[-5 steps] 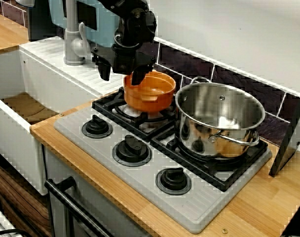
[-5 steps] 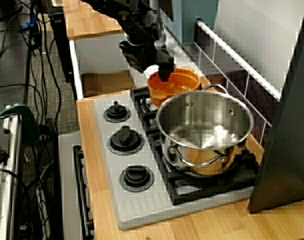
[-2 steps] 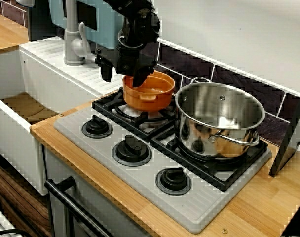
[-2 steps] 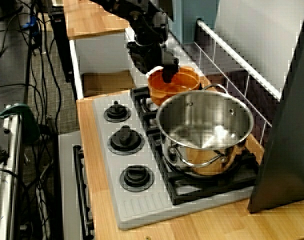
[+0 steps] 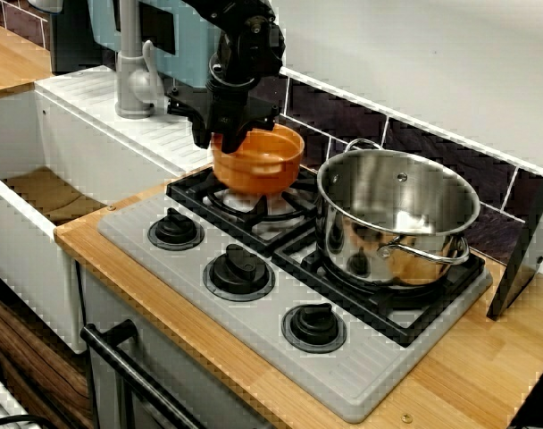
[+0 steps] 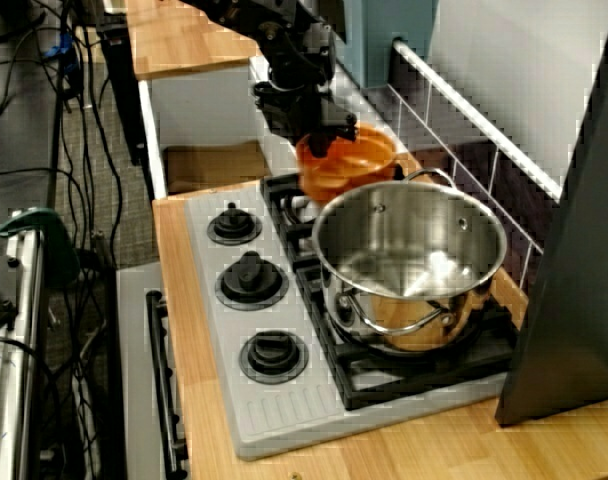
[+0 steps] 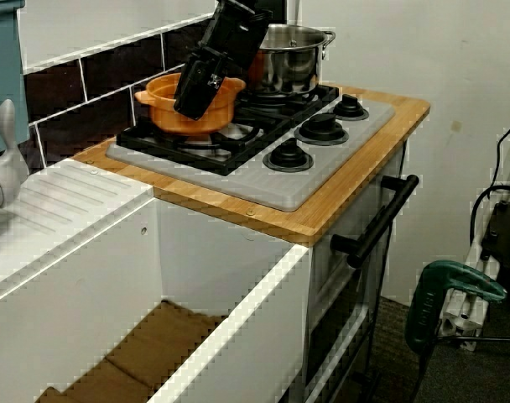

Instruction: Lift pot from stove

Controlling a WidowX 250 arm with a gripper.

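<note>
pot: the orange pot (image 5: 258, 161) still rests on the rear burner grate at the stove's (image 5: 254, 304) 10 o'clock corner.
jaws: my gripper (image 5: 225, 134) is pinched narrow on the pot's rim, at the pot's 9 o'clock.
neighbour: the steel pot (image 5: 396, 223) sits near, at 3 o'clock of mine.
step: closing my grip on its rim, before the lift.
doing it well: i'd rise straight, slowly, keep the pinch firm since the pot tips, and stay away from the steel pot.

Small round orange plastic pot (image 5: 258, 159): on the far-left burner of the grey ribbed stove (image 5: 254, 313).
Large shiny steel pot (image 5: 396, 219): on the right burner, just beside it.
Knobs: along the near edge.
</note>
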